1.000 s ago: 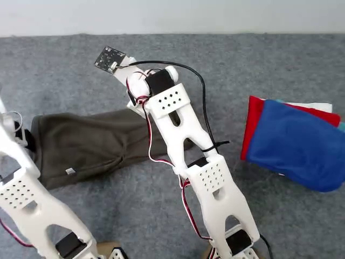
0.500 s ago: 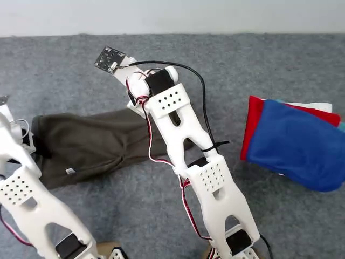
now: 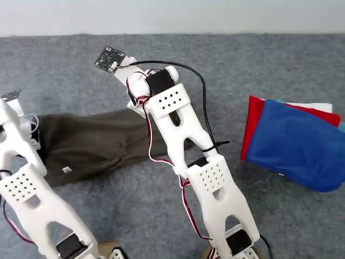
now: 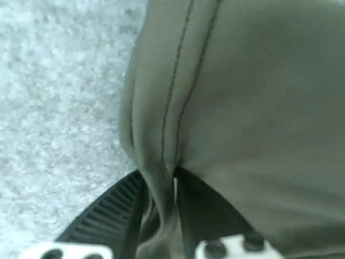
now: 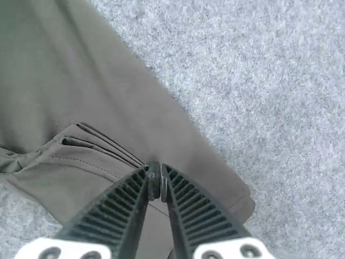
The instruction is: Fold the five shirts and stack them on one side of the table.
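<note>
1. The table (image 3: 259, 65) is covered with a grey, nubby, carpet-like cloth; a pale wall strip runs along its far edge.
2. Two white plastic arms rise from the near edge. The left arm (image 3: 21, 189) stands at the left end of the loose shirt. The right arm (image 3: 172, 113) crosses over that shirt's right end, with red, white and black wires running along it.
3. One olive shirt (image 3: 91, 143) lies loose on the left half of the table. It is a long, soft band of matte knit, creased along its length, with a small pale label near its front edge. It has double-stitched seams (image 4: 180, 70).
4. One stack of folded shirts sits on the right side of the table, well apart from the olive one. Four colours can be counted in it:
   - a blue shirt (image 3: 296, 145) is on top, rounded at its near corner;
   - a red shirt (image 3: 253, 124) is beneath it, showing along the left and far edges;
   - a white layer (image 3: 312, 106) shows as a thin sliver at the far edge;
   - a teal layer (image 3: 342, 126) shows as a thin sliver at the right edge.
5. There are two pincers, both with black ribbed fingers.
   - The left pincer (image 4: 160, 178) is clamped on a bunched fold of the olive shirt, and the cloth rises out from between its jaws.
   - The right pincer (image 5: 154, 175) is closed tight at the tips, hovering above the olive cloth beside a few small pleats near the shirt's edge.
6. A small dark circuit board (image 3: 110, 59) sits at the far end of the right arm, with a black cable looping back from it.
</note>
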Controlling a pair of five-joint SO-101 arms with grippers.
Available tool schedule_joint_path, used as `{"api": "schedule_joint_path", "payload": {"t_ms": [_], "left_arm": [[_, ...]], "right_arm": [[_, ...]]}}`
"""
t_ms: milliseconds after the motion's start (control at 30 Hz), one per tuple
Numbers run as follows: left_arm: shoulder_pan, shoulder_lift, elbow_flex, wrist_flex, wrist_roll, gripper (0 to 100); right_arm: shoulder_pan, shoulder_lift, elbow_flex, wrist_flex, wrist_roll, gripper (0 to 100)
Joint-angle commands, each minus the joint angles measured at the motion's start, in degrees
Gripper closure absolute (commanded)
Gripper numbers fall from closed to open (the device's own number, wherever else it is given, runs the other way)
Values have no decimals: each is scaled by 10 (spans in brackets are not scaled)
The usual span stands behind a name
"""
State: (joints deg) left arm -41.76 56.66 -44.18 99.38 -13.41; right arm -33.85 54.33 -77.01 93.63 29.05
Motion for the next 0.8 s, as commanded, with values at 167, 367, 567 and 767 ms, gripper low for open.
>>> {"api": "schedule_joint_path", "payload": {"t_ms": [167,367,567,767], "left_arm": [[-147,-33,-123,12,-4,990],[-130,-105,-117,12,-4,990],[14,-211,19,12,0,990],[207,-314,172,10,127,989]], "right_arm": [[41,-44,-84,4,-2,991],[65,-44,-104,4,-4,991],[87,-44,-105,4,-4,991],[111,-43,-105,4,-5,991]]}}
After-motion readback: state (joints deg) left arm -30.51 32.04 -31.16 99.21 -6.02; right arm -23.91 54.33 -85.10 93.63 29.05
